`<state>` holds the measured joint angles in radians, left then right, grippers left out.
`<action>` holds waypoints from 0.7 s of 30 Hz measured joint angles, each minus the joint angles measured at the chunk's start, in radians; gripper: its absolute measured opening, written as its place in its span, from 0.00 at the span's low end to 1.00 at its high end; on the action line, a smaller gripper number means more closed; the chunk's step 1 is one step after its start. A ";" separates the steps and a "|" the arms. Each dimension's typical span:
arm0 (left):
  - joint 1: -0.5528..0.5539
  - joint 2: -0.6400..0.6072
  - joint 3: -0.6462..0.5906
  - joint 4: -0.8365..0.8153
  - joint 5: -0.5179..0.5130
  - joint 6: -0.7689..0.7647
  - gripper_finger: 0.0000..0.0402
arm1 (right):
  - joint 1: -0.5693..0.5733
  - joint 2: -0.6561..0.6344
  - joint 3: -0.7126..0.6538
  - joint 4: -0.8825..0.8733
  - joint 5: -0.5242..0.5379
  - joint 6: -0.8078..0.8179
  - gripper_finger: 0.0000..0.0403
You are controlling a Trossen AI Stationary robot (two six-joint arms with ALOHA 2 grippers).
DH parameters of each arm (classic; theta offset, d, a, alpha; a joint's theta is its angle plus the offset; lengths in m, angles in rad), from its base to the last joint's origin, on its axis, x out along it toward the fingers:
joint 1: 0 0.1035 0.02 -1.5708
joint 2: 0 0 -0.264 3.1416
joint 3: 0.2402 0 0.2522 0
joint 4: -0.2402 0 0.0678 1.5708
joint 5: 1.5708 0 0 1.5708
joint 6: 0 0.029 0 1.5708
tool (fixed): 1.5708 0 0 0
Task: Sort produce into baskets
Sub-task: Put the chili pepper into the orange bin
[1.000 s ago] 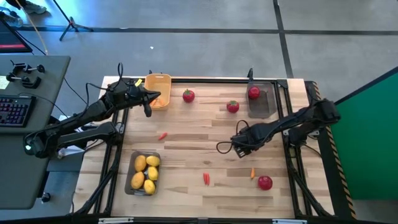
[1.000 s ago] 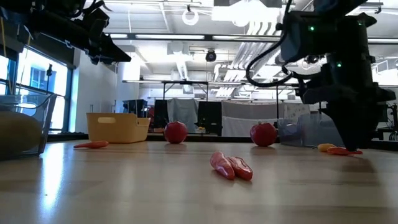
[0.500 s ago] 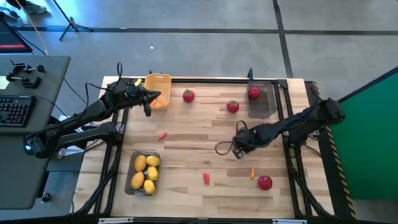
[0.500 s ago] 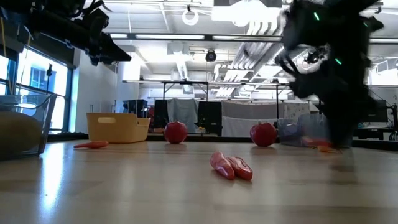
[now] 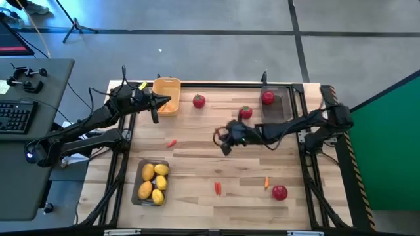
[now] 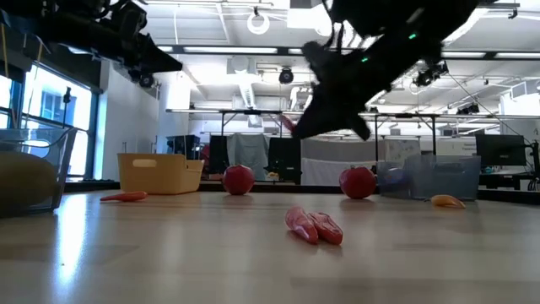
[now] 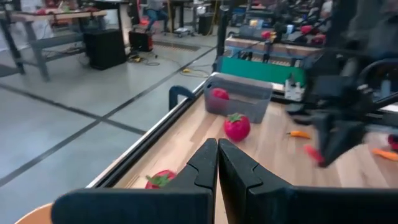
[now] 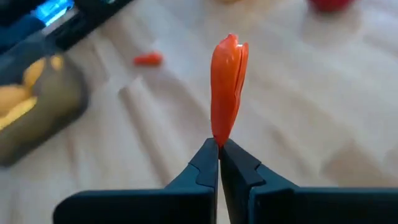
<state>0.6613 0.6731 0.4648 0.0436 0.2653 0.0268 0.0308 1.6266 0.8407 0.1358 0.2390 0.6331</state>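
Note:
My right gripper (image 5: 223,139) is above the table's middle, shut on a thin orange-red chili pepper (image 8: 228,87). My left gripper (image 5: 156,111) is shut and empty, held high beside the yellow-orange basket (image 5: 168,87) at the far left. Loose chili peppers lie on the table (image 5: 171,143), (image 5: 217,189), (image 5: 266,183). Red fruits sit on the table (image 5: 199,100), (image 5: 245,112), (image 5: 280,192). One more red fruit (image 5: 268,98) is in the far grey tray (image 5: 277,111). Several lemons (image 5: 153,182) fill the near-left grey tray (image 5: 140,172). My right gripper pinches one end of the chili pepper (image 8: 218,138) between its two fingertips. The rest of the pepper sticks out past the fingers, in line with them. The pepper is lifted clear of the table.
A dark frame rail (image 5: 230,83) runs along the table's far edge. Bare wood lies between the baskets in the table's middle (image 5: 197,160). A desk with a keyboard (image 5: 16,117) stands left of the table.
My right gripper has risen from the table near its right side and swung toward the left and far edges, carrying the chili pepper, which is now lifted clear. My left gripper has kept still.

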 joint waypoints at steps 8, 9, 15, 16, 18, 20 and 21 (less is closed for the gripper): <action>0.000 0.000 0.000 0.076 0.005 -0.007 0.00 | -0.112 0.208 0.261 0.069 -0.003 -0.245 0.00; 0.000 0.000 0.000 0.088 0.005 -0.008 0.00 | -0.123 0.240 0.303 0.063 -0.004 -0.266 0.00; 0.000 0.000 0.000 0.142 0.004 -0.008 0.00 | -0.184 0.419 0.551 0.035 -0.029 -0.335 0.00; 0.000 0.000 0.000 0.143 0.004 -0.007 0.00 | -0.193 0.449 0.590 0.019 -0.033 -0.342 0.00; 0.000 0.000 0.000 0.143 0.004 -0.007 0.00 | -0.207 0.507 0.668 0.005 -0.051 -0.358 0.00; 0.000 0.000 0.000 0.143 0.004 -0.007 0.00 | -0.219 0.562 0.743 0.002 -0.060 -0.374 0.00; 0.000 0.000 0.000 0.143 0.004 -0.007 0.00 | -0.224 0.587 0.779 0.000 -0.067 -0.381 0.00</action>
<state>0.6615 0.6731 0.4648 0.1862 0.2691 0.0200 -0.1929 2.2137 1.6192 0.1357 0.1722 0.2524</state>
